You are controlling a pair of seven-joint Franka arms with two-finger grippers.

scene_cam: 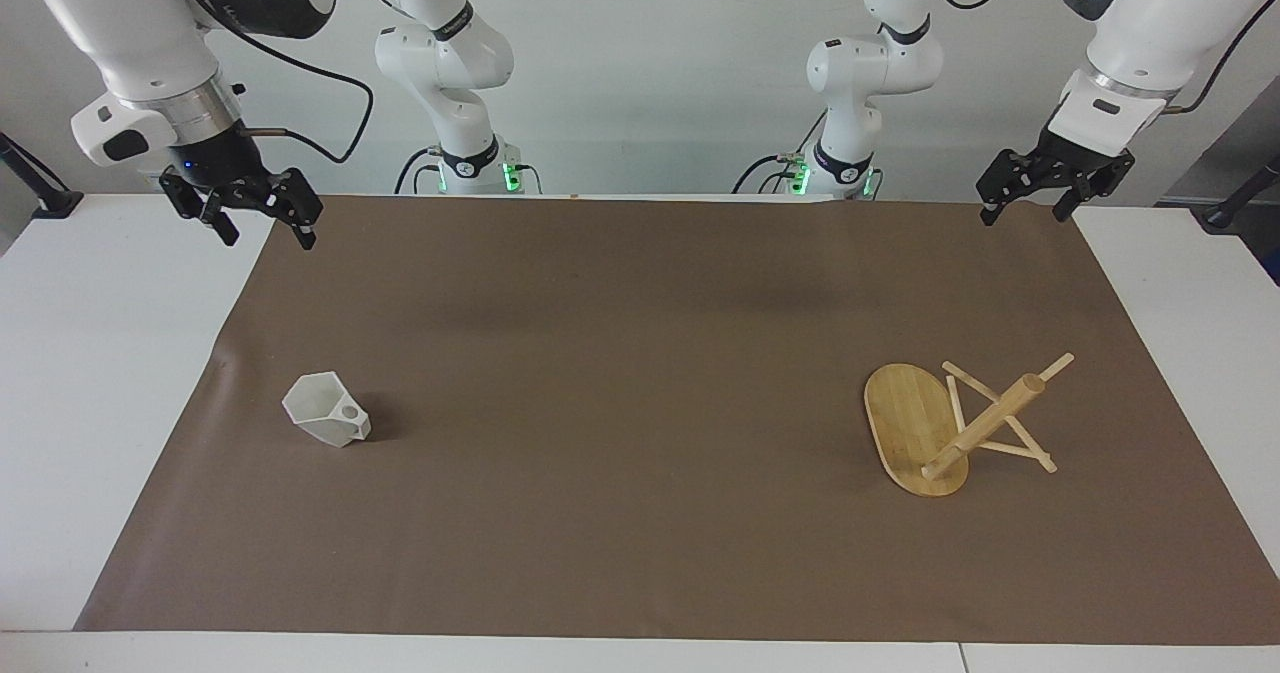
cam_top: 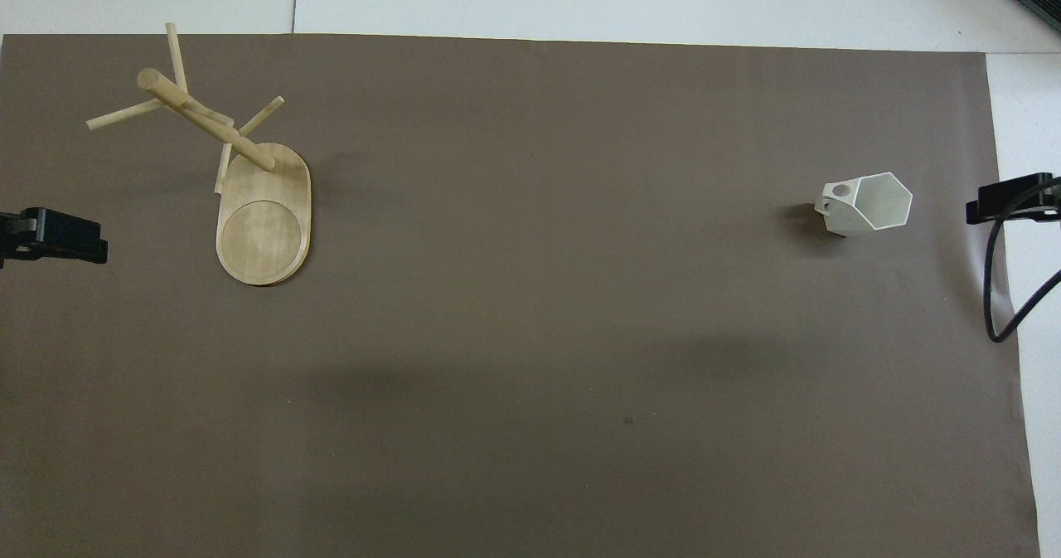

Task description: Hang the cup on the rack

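brown paper sheet point(scene_cam: 640, 373) covers most of the white table point(scene_cam: 90, 353).

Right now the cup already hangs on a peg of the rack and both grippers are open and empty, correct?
Not quite. The cup is not on a peg: the facing view shows it standing on the brown mat at the right arm's end, apart from the rack. The left gripper and right gripper are indeed open and empty.

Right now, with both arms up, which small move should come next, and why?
Probably lower the right gripper toward the cup. It hangs open at that end of the table, holding nothing, and the cup stands free on the mat. The rack stands at the other end, where the left gripper waits open.
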